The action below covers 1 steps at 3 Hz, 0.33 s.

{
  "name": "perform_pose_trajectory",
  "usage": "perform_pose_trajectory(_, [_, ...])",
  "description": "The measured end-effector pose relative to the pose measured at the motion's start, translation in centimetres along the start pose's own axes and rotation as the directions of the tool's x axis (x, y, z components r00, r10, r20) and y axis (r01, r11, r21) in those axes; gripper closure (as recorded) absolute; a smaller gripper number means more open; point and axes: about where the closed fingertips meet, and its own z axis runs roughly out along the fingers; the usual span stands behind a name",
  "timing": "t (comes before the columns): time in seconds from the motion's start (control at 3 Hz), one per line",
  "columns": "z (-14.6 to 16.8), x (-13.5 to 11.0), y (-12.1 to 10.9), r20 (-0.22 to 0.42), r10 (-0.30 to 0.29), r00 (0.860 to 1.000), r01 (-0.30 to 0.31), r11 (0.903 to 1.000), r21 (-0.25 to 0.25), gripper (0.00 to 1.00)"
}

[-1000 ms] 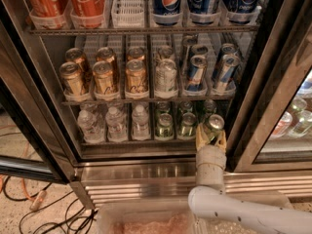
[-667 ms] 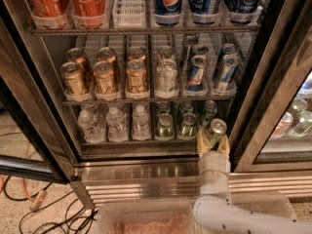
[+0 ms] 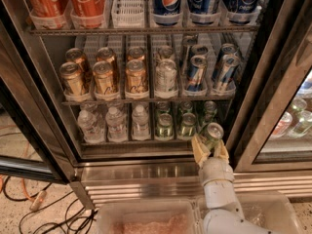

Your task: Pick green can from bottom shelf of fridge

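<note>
Now my gripper [image 3: 209, 144] sits low at the right front of the fridge [image 3: 146, 177], jaws closed snugly around the green can [image 3: 213, 131]. The can is tilted, with its silver top showing, at the front right end of the bottom shelf [image 3: 126, 142]. Other green cans [image 3: 165, 126] stand in their lanes there, beside water bottles [image 3: 115, 123].

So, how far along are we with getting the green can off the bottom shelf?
Done: the pincer is shut on the green can at the front right of the bottom shelf, and the can sits tilted rather than upright in its lane. In hand: likely drawing it outward. Left: carrying it clear of the fridge opening; it looks not yet clear.
</note>
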Motion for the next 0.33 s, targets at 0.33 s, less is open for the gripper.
perform_pose_trajectory(0.33, [-1.07,-1.06,0.80,0.002,0.013,1.000,-0.013,0.9986,-0.050,1.00])
